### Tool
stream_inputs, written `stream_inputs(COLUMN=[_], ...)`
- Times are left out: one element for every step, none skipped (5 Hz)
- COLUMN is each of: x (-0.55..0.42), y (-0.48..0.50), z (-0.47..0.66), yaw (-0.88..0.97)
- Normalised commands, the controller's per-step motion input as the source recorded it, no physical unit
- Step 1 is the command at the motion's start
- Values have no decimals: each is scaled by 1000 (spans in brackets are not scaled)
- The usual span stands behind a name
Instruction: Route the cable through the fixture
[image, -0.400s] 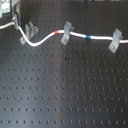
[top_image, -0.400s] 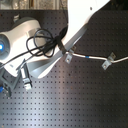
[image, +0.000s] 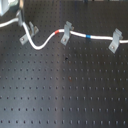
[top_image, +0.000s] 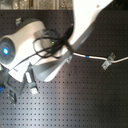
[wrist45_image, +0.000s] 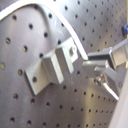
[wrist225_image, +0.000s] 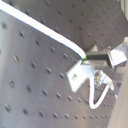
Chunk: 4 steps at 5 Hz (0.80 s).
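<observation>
Black board (image: 65, 90) full of little holes, seen in the first exterior view. White cable (image: 45, 42) lying across the upper part of the frame, from the left edge to the right edge. Dips down in a loop left of the middle, then climbs back up. Red band (image: 59, 31) just left of the middle clip (image: 65, 33). Blue band (image: 88, 36) a bit further right, between that clip and the right clip (image: 116, 40). Runs through both of those clips.

Grey fixture (image: 29, 33) in the upper left of the frame, tilted, with the cable passing right by it. Hard to tell there if the cable is in the slot.

Closer look in the second wrist view: fixture (wrist45_image: 50, 72) in the middle, two arms sticking up. Cable (wrist45_image: 60, 17) curving past just beside it, not down in the slot. Gripper (wrist45_image: 86, 64) at the right of the frame, very near the fixture. Fingers close together, pinching the cable at the tips. Same pinch at the tips in the first wrist view.

In the second exterior view, big white arm (top_image: 30, 50) filling the left and top. Cable (top_image: 95, 59) poking out from behind it toward the right edge.
</observation>
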Motion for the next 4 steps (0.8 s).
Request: stream_inputs(x=[452, -127, -359, -281], y=[-426, -87, 176, 172], z=[3, 247, 70, 117], yaw=[-200, 120, 394, 486])
